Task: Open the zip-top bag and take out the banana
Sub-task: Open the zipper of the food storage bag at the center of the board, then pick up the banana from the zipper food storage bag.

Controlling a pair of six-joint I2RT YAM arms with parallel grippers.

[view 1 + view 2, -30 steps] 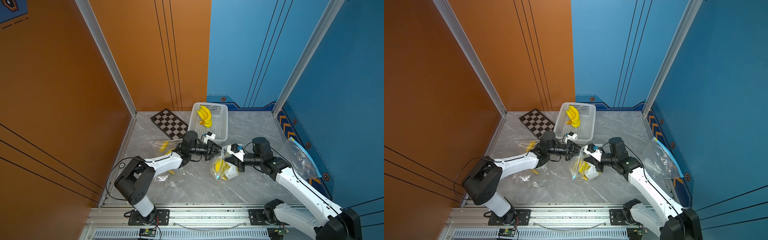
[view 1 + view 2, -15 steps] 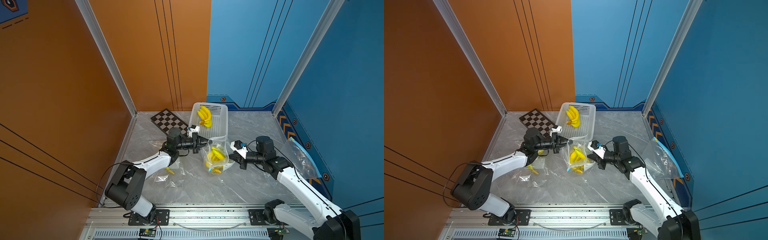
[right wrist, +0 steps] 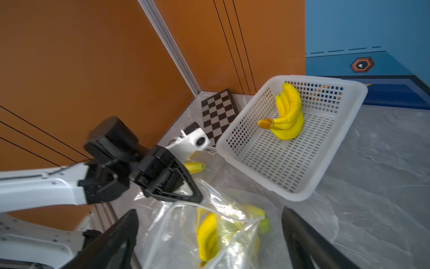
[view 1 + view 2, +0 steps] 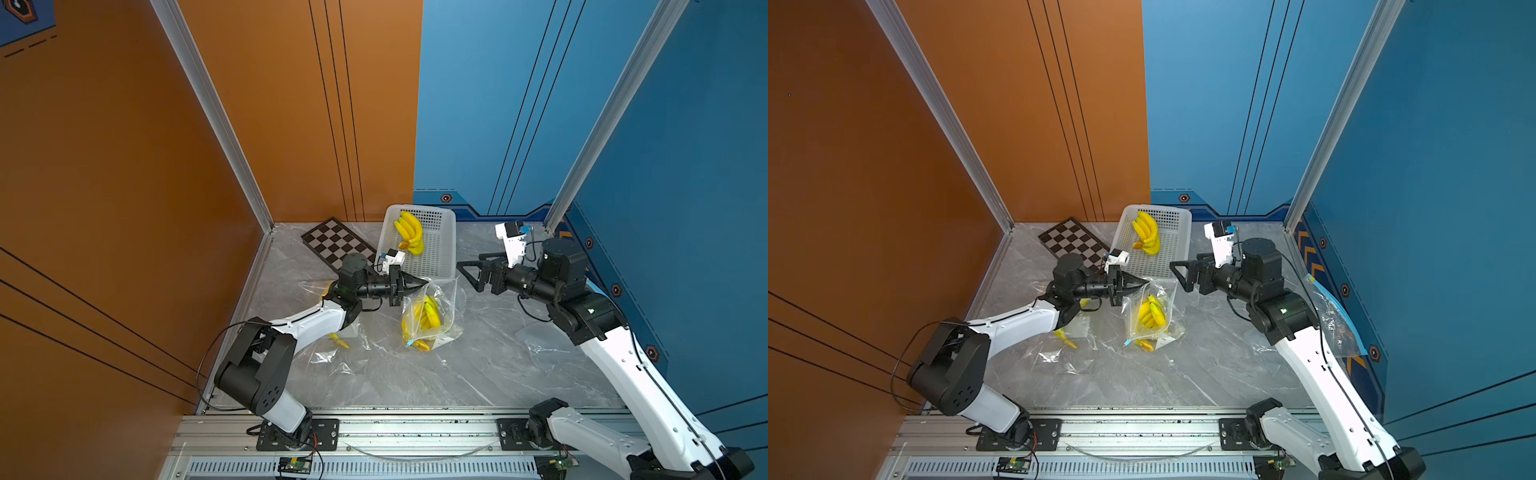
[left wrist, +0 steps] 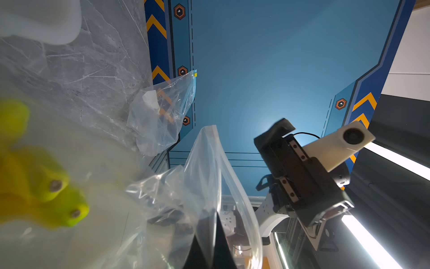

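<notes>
Since the previous frame, our right gripper (image 4: 468,274) has let go and drawn back, jaws spread. Our left gripper (image 4: 422,283) pinches the rim of the clear plastic zip-top bag (image 4: 449,302); the yellow banana bunch (image 4: 428,318) sits inside, on the grey marble table (image 4: 478,374).

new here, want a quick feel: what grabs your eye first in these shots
The left gripper is shut on the top edge of a clear zip-top bag, holding it upright mid-table with yellow bananas inside. The right gripper hangs wide open beside it, touching nothing. Behind, a white basket holds another banana bunch.
</notes>
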